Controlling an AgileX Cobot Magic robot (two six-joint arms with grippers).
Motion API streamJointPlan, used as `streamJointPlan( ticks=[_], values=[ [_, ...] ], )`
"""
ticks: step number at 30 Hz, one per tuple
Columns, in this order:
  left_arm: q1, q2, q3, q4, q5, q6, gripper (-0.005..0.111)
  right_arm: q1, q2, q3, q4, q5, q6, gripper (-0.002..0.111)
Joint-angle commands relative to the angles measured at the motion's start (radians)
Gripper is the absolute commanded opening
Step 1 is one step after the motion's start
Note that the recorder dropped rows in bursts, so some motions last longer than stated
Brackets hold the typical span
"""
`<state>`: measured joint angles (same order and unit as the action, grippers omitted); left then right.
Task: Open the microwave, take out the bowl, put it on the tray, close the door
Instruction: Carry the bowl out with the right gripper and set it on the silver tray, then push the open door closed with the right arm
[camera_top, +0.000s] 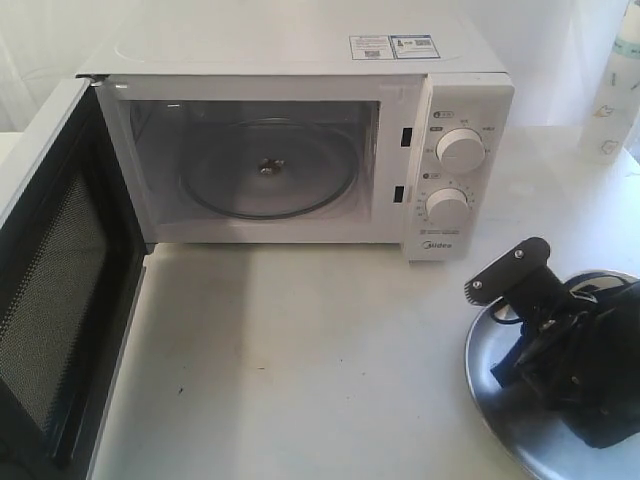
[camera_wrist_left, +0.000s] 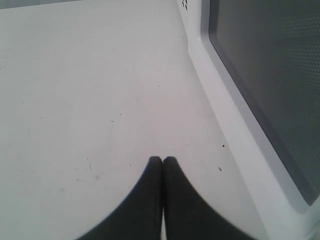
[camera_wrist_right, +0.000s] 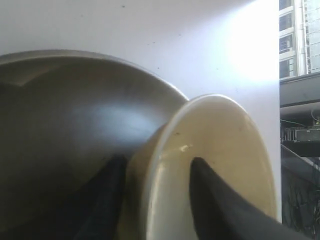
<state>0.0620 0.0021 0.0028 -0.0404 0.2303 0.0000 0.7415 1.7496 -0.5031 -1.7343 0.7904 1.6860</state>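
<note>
The microwave (camera_top: 300, 60) stands at the back with its door (camera_top: 50, 300) swung wide open to the left; only the glass turntable (camera_top: 268, 170) lies in the cavity. The silver tray (camera_top: 490, 390) sits at the front right, with my right gripper (camera_top: 560, 350) low over it. In the right wrist view the cream bowl (camera_wrist_right: 220, 145) is tilted over the tray (camera_wrist_right: 65, 115). My right gripper (camera_wrist_right: 157, 162) is open astride its rim, one finger inside and one outside. My left gripper (camera_wrist_left: 162, 159) is shut and empty above the table, next to the door (camera_wrist_left: 270, 75).
A white bottle (camera_top: 612, 90) stands at the back right beside the microwave. Two white dials (camera_top: 460, 148) face the front. The open door juts toward the table's front left. Bare white tabletop (camera_top: 300, 350) lies between the door and the tray.
</note>
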Motion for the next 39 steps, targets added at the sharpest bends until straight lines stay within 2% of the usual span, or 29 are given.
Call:
streamJointPlan(
  ticks=[1, 5, 8, 14, 17, 18, 21, 28, 32, 35, 39],
  values=[
    [-0.005, -0.002, -0.003, -0.012, 0.002, 0.000, 0.000, -0.005, -0.002, -0.010, -0.010, 0.075, 0.028, 0.061],
    [-0.005, -0.002, -0.003, -0.012, 0.002, 0.000, 0.000, 0.002, -0.029, -0.032, -0.010, 0.049, 0.028, 0.062],
    [-0.005, -0.002, -0.003, -0.012, 0.002, 0.000, 0.000, 0.035, -0.081, -0.082, -0.010, -0.008, 0.019, 0.053],
    [-0.005, -0.002, -0.003, -0.012, 0.002, 0.000, 0.000, 0.139, -0.183, -0.270, -0.010, -0.215, 0.019, 0.022],
    [-0.005, -0.002, -0.003, -0.012, 0.002, 0.000, 0.000, 0.183, -0.189, -0.415, -0.010, -0.443, -0.022, 0.003],
    [-0.005, -0.002, -0.003, -0.012, 0.002, 0.000, 0.000, 0.198, -0.182, -0.467, -0.010, -0.536, -0.054, 0.000],
    [-0.005, -0.002, -0.003, -0.012, 0.002, 0.000, 0.000, 0.268, -0.146, -0.618, -0.010, -0.699, -0.133, 0.000],
    [-0.005, -0.002, -0.003, -0.012, 0.002, 0.000, 0.000, 0.479, 0.002, -0.956, -0.010, -0.730, -0.295, 0.000],
    [-0.005, -0.002, -0.003, -0.012, 0.002, 0.000, 0.000, 0.558, 0.133, -1.110, -0.010, -0.839, -0.403, 0.000],
    [-0.005, -0.002, -0.003, -0.012, 0.002, 0.000, 0.000, 0.591, 0.205, -1.178, -0.010, -0.932, -0.474, 0.000],
    [-0.005, -0.002, -0.003, -0.012, 0.002, 0.000, 0.000, 0.603, 0.235, -1.181, -0.010, -0.875, -0.558, 0.000]
  ],
)
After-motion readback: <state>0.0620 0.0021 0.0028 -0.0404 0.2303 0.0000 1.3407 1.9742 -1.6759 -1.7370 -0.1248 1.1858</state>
